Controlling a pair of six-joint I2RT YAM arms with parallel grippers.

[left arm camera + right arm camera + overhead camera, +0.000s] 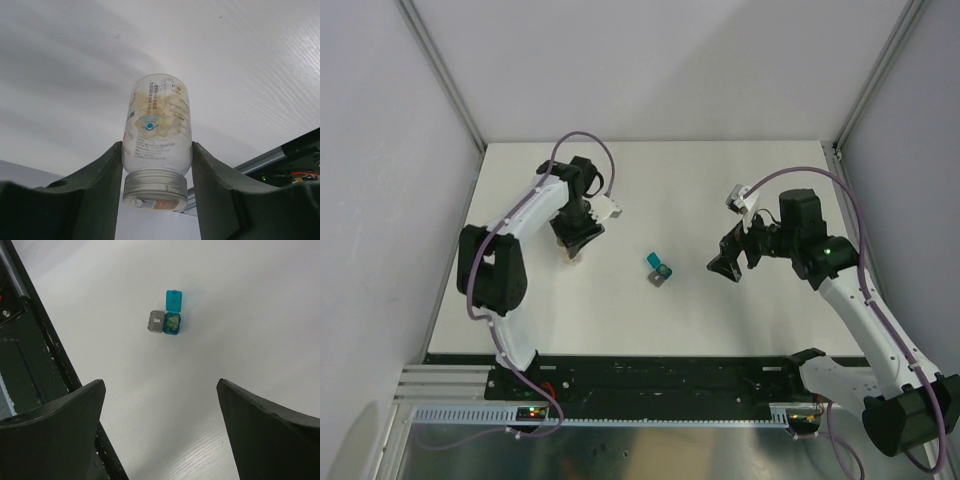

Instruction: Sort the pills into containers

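- The left gripper is closed on a clear pill bottle, one finger on each side of its lower body, just above the cap end, which points back towards the wrist.
- That grip leaves the label and the pale pills inside in plain sight. Whether the bottle is sealed I cannot tell.
- From above, the bottle is left of the middle of the table, under the downward-pointing left arm. Whether it rests on the surface is not clear.
- The teal pill box sits near the middle of the table, between the arms and apart from both.
- Its teal lid is folded back and a grey flap lies beside the open compartment, so the yellowish pills in it are exposed.
- The right gripper holds nothing: its fingers stand wide apart, aimed at the box from the right, probably ready to close a lid or steady it.
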